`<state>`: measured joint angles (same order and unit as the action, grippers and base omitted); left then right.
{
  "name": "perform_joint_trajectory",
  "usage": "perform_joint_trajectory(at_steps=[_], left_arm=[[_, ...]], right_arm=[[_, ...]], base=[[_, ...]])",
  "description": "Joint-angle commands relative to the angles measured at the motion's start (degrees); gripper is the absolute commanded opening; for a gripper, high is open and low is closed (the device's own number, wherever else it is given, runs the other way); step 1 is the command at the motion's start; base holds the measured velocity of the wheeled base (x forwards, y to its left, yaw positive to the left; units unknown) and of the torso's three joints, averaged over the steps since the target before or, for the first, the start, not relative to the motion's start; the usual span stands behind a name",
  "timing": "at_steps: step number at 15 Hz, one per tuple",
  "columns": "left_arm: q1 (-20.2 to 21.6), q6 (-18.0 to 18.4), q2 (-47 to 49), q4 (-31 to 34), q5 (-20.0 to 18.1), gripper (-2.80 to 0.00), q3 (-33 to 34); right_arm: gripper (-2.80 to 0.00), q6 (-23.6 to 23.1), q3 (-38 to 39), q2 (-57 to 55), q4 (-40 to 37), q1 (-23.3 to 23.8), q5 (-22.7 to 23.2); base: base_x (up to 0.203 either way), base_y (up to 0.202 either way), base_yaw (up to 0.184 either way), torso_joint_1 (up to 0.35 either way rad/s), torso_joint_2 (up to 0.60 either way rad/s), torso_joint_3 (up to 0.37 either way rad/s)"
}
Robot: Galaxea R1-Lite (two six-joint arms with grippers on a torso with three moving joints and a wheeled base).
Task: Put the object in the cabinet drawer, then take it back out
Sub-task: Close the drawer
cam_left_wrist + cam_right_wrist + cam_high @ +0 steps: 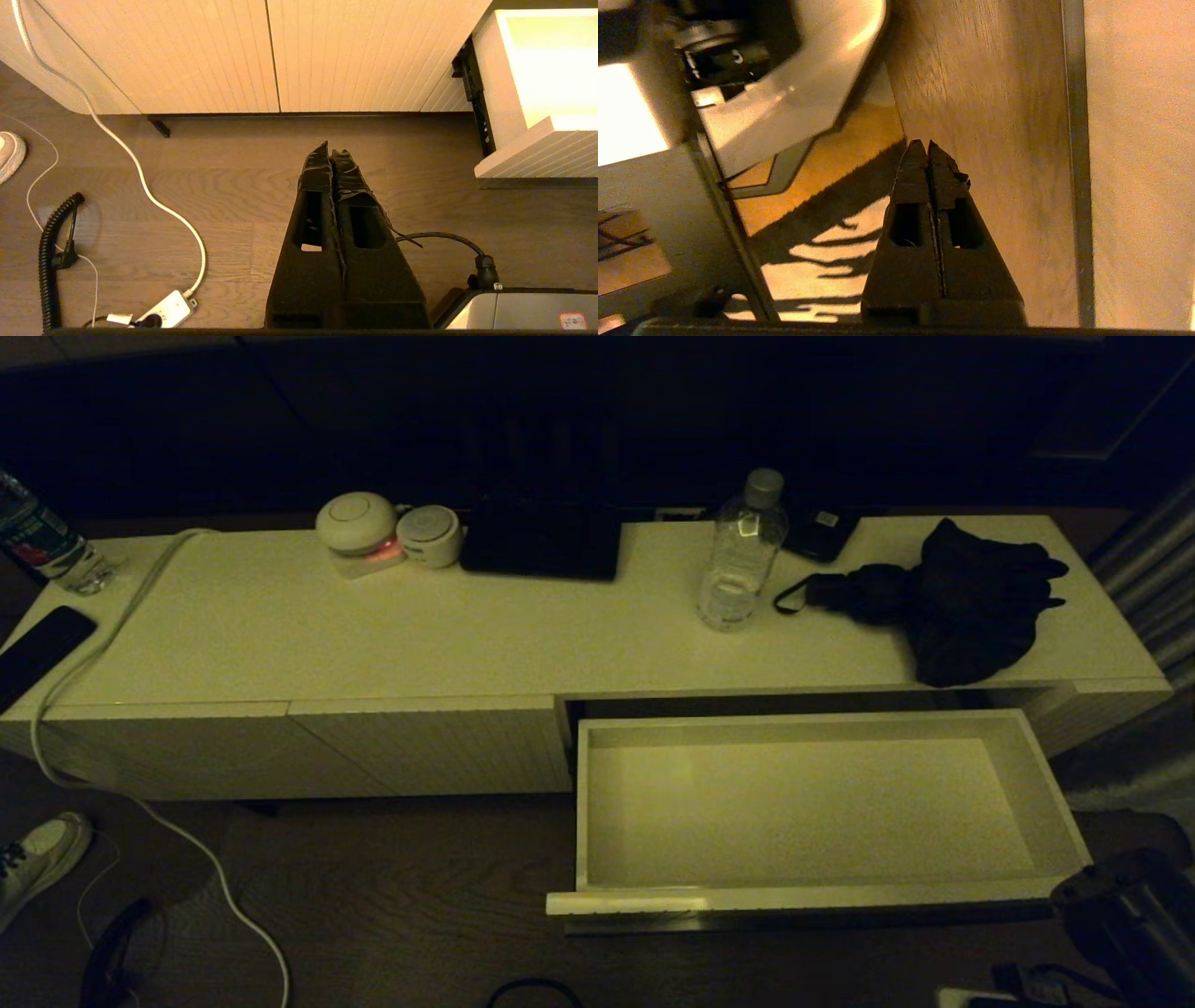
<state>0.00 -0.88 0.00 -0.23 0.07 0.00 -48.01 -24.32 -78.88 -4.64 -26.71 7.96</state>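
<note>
No brand name or writing can be read on anything shown; a red and white label is seen on the bottle [42,543] at the far left of the cabinet top [392,625], but its text cannot be made out. The left tool [331,153] is held low over the wooden floor [224,186] in front of the ribbed cabinet panels [261,56], its fingers pressed together and nothing held between them. The right tool [928,145] is likewise pressed together and empty, pointed at the floor beside the robot's base. The cabinet drawer [812,899] is pulled fully out at the right side of the cabinet, and its smooth interior holds nothing. On the cabinet top above it, a clear water bottle [740,553] is stood upright, with a folded black umbrella [943,597] lying near it.
</note>
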Motion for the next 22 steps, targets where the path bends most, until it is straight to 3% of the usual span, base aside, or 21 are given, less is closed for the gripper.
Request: perform_joint_trajectory(at_steps=[1,5,8,12,18,22], left_arm=[[0.0,0.0,0.0,0.0,0.0,-2.80,0.0],[0.0,0.0,0.0,0.0,0.0,-2.80,0.1],[0.0,0.0,-0.1,0.0,0.0,-2.80,0.1],[0.0,0.0,-0.1,-0.1,0.0,-2.80,0.0],[0.0,0.0,-0.1,0.0,0.0,-2.80,0.1],[0.0,0.0,-0.1,0.0,0.0,-2.80,0.0]], right_arm=[[-2.80,-0.3,-0.7,-4.3,2.4,2.9,-0.3],[-2.80,0.4,-2.0,-8.2,9.3,6.1,-5.0],[-2.80,0.6,-2.9,-11.2,12.4,6.1,-5.8],[-2.80,4.4,-5.6,-14.6,16.7,6.0,-6.7],[-2.80,4.4,-5.9,-18.3,25.4,5.9,-9.0],[-2.80,4.4,-7.8,-21.4,31.5,5.4,-13.4]], base=[[0.000,0.000,0.000,0.000,0.00,0.000],[0.000,0.000,0.000,0.000,0.00,0.000],[0.000,0.000,0.000,0.000,0.00,0.000],[0.000,0.000,0.000,0.000,0.00,0.000],[0.000,0.000,0.000,0.000,0.00,0.000],[0.000,0.000,0.000,0.000,0.00,0.000]])
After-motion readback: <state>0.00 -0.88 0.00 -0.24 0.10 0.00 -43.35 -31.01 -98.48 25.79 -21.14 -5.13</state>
